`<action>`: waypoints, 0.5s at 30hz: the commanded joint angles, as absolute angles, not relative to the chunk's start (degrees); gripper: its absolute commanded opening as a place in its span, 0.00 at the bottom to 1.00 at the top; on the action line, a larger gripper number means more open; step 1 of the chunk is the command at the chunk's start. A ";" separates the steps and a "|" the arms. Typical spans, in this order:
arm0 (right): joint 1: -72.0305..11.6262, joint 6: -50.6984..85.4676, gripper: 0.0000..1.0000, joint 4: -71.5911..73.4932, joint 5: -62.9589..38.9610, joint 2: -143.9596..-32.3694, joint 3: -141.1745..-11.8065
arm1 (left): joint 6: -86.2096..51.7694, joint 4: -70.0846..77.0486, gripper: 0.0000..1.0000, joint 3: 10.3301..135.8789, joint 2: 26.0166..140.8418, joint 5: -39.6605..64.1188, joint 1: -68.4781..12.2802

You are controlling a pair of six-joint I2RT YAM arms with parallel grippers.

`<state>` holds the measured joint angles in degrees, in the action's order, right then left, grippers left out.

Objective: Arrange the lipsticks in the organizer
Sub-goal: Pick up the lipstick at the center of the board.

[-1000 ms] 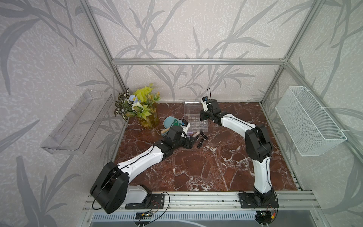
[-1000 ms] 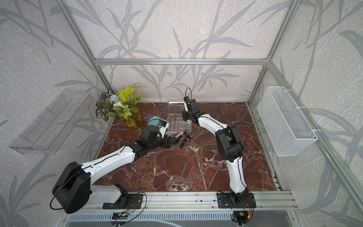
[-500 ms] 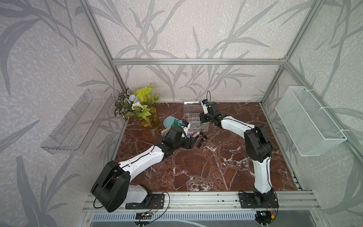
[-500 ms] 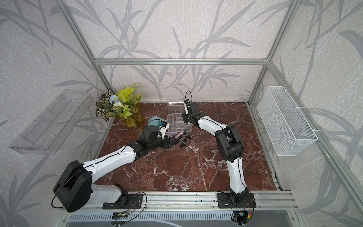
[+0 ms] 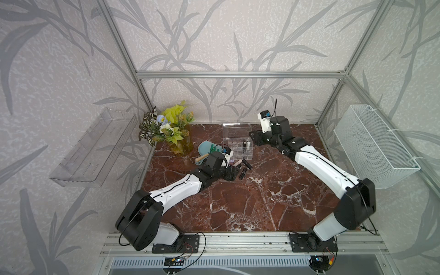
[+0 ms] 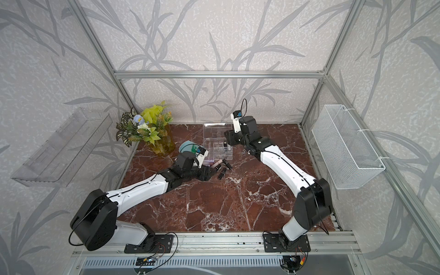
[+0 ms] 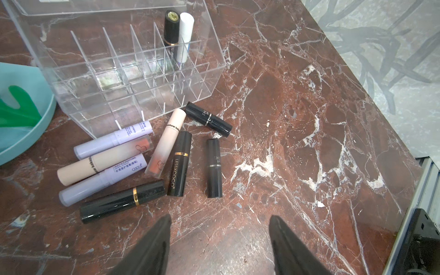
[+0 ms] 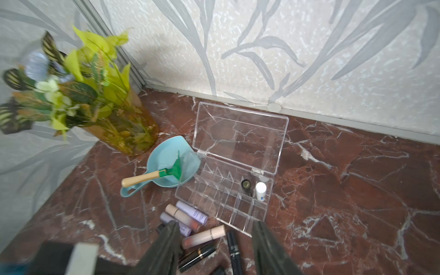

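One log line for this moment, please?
organizer: lid open, two lipsticks standing inside | left gripper: open, empty | right gripper: open, empty

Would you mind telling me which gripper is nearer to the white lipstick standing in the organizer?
Right. The right gripper hangs close beside the corner of the organizer where the white lipstick stands; the left gripper is farther off, past the loose lipsticks in front.

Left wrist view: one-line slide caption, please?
Open left claw poised beside eight loose lipsticks; clear organizer holds two more, upright.
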<state>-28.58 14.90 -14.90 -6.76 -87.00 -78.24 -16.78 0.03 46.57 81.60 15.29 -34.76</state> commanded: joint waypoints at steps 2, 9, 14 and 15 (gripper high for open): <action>-29.11 20.13 0.52 -23.30 -11.19 -80.11 -70.19 | -17.05 -1.27 0.63 48.73 83.51 16.42 -35.40; -29.79 23.24 0.51 -28.96 -12.53 -69.06 -59.51 | -16.87 -2.61 0.63 50.55 87.76 14.66 -37.92; -29.85 25.05 0.51 -29.83 -14.20 -64.94 -53.24 | -16.58 -4.21 0.63 52.93 90.39 12.10 -40.63; -29.86 25.36 0.51 -29.64 -14.55 -64.51 -52.21 | -16.74 -4.50 0.63 53.23 90.85 11.68 -40.88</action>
<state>-29.54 23.51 -28.21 -12.80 -66.04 -54.02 -16.73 -2.79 50.85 89.89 13.85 -39.90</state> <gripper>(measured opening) 0.511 0.629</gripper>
